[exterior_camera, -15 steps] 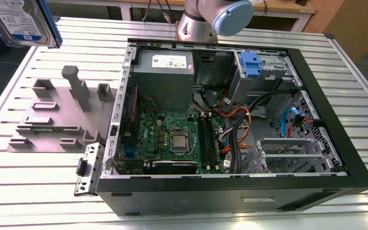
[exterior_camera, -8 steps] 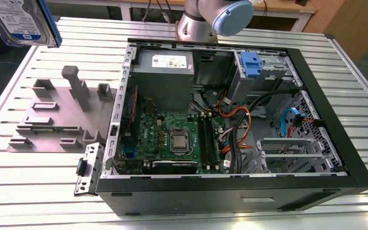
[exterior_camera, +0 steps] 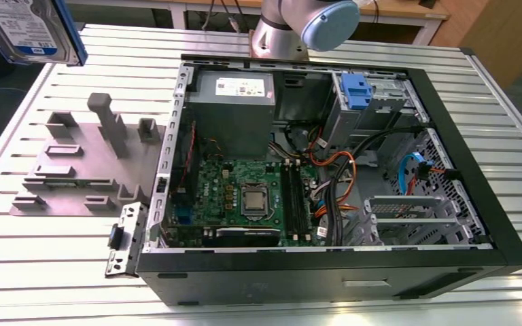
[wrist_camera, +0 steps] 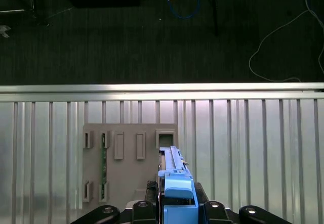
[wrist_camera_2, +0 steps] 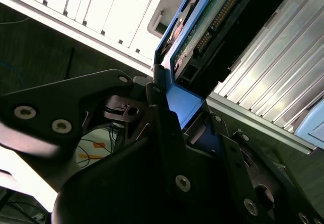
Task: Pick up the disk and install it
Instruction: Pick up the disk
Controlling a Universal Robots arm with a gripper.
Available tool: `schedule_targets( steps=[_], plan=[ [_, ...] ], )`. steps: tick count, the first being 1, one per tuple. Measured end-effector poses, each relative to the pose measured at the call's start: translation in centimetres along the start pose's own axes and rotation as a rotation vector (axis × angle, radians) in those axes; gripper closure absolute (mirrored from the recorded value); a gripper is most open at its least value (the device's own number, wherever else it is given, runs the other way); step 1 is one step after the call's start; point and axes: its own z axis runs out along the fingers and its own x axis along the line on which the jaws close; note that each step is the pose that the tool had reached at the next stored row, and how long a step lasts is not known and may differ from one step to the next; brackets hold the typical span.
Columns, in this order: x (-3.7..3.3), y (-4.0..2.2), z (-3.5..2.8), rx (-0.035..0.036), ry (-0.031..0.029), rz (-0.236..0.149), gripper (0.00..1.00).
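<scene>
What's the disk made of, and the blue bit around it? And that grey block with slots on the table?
The disk looks like metal: a silvery casing under a papery label. Its blue frame looks like plastic, smooth and evenly coloured. The grey block is matt and plain, probably plastic, though painted metal is possible.

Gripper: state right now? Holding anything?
Gripper: shut on the disk, gripping it by its blue carrier frame.

Open computer case point(exterior_camera: 315, 275); likely fixture tray point(exterior_camera: 87, 161)
</scene>
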Motion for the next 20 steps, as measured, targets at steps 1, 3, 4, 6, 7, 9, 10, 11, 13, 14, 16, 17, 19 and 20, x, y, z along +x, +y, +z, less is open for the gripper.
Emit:
schedule_targets(
  steps=[1,3,4,6,7,9,10,11,13,14,16,17,19,20],
  plan=[
    [0.0,0.0,0.0,0.0001,0.0,0.0,0.64],
    [0.0,0.0,-0.01,0.0,-0.0001,0.0,0.64],
    [0.0,0.0,-0.01,0.0,-0.0001,0.0,0.64],
    [0.0,0.0,-0.03,0.0,-0.0001,0.0,0.64],
    [0.0,0.0,-0.06,-0.0001,-0.0001,0.0,0.64],
    [0.0,0.01,-0.11,0.0,-0.0002,0.0,0.64],
    [0.0,0.01,-0.13,0.0001,-0.0002,0.0,0.64],
    [0.0,0.0,-0.17,-0.0001,-0.0001,0.0,0.64],
    [0.0,0.01,-0.23,-0.0001,-0.0002,0.0,0.64],
    [0.0,0.01,-0.25,0.0,-0.0002,0.0,0.64],
    [0.0,0.01,-0.3,0.0,-0.0002,0.0,0.64],
    [0.0,0.01,-0.33,0.0,-0.0002,0.0,0.64],
    [0.0,0.01,-0.39,0.0,-0.0002,0.0,0.64],
    [-0.01,0.01,-0.42,0.0,-0.0002,0.0,0.64]
  ],
)
